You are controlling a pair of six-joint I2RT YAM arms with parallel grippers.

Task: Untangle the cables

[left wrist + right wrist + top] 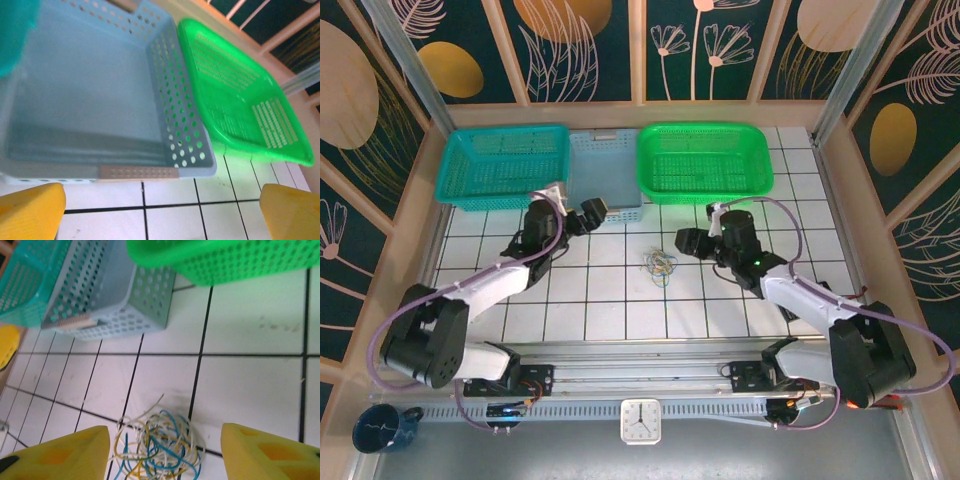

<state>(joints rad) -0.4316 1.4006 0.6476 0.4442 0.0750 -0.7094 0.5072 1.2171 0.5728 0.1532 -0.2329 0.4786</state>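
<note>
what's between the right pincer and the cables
Nothing but bare white tile: the top view shows a short empty stretch from the right pincer to the cables.

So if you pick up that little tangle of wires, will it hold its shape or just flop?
Probably floppy: the cables are thin strands in loose curls, so they'd likely sag and dangle. They look light, so a push would likely slide the clump across the tiled table. The loops interlock, so a pinch may lift most together.
</note>
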